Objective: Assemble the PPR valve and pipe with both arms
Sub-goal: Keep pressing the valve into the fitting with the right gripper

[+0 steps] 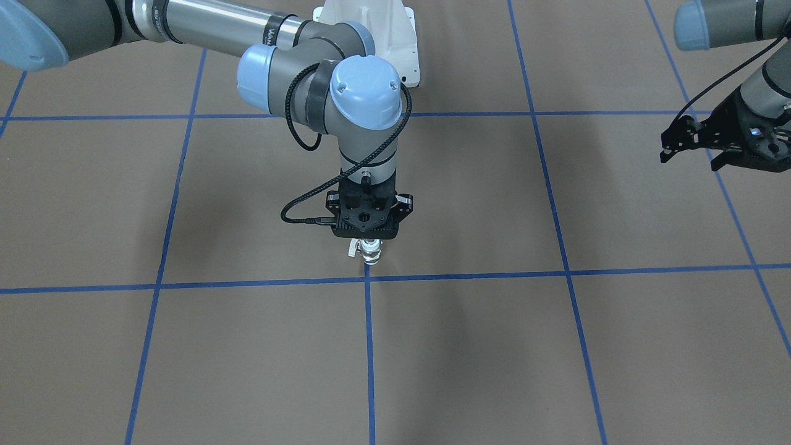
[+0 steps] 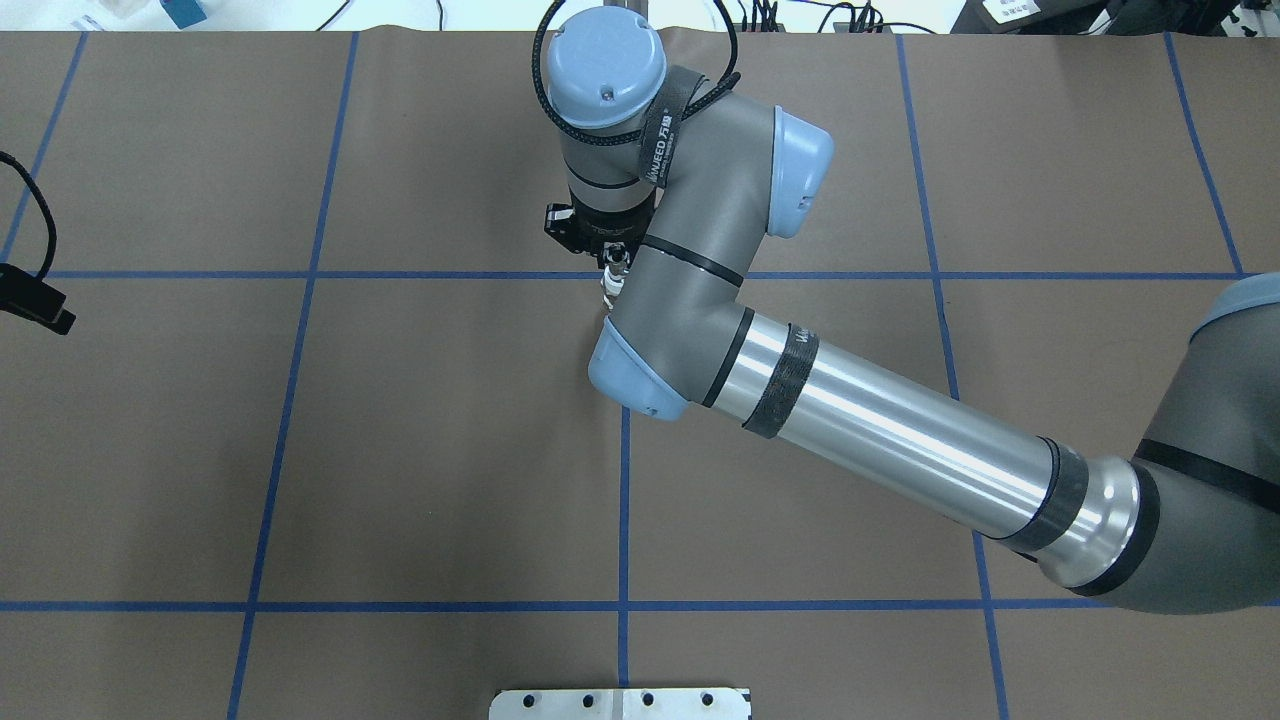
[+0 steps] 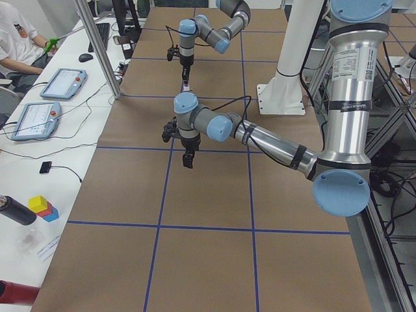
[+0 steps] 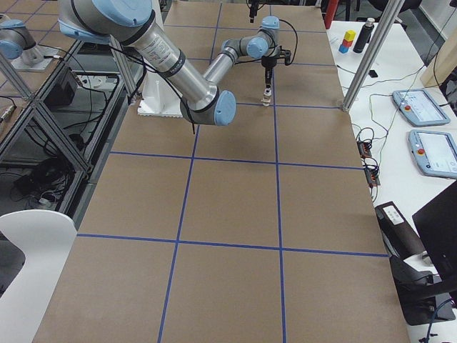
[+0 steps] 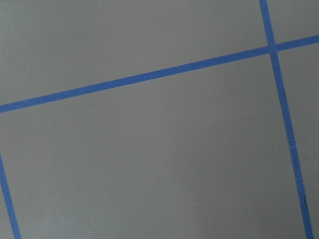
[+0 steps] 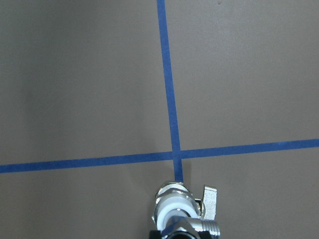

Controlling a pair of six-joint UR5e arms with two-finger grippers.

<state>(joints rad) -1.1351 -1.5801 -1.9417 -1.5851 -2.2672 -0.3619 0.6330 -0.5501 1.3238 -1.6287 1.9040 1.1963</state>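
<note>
Right gripper (image 1: 369, 240): clenched on PPR valve (image 1: 371, 252), just above tape cross (image 1: 367, 279)
Left gripper (image 1: 689, 154): released, empty, well off that cross
PPR valve: likely light, stiff, slick — you'd hold its metal middle

Right tool (image 2: 606, 252) over grid crossing (image 2: 622, 275), seemingly gripping PPR valve (image 2: 609, 289).

You had a brown tabletop (image 1: 247, 358) crossed by a grid of blue tape lines (image 1: 369, 346). The right arm (image 2: 880, 420) and left arm (image 1: 766, 80) were grey with light-blue caps, and the right arm's tube was bright silver. The right end effector (image 1: 366, 241) and left end effector (image 1: 688, 159) were black. The PPR valve (image 6: 175, 209) showed white plastic banded in shiny silver. The pedestal (image 1: 383, 31) was white.
</note>
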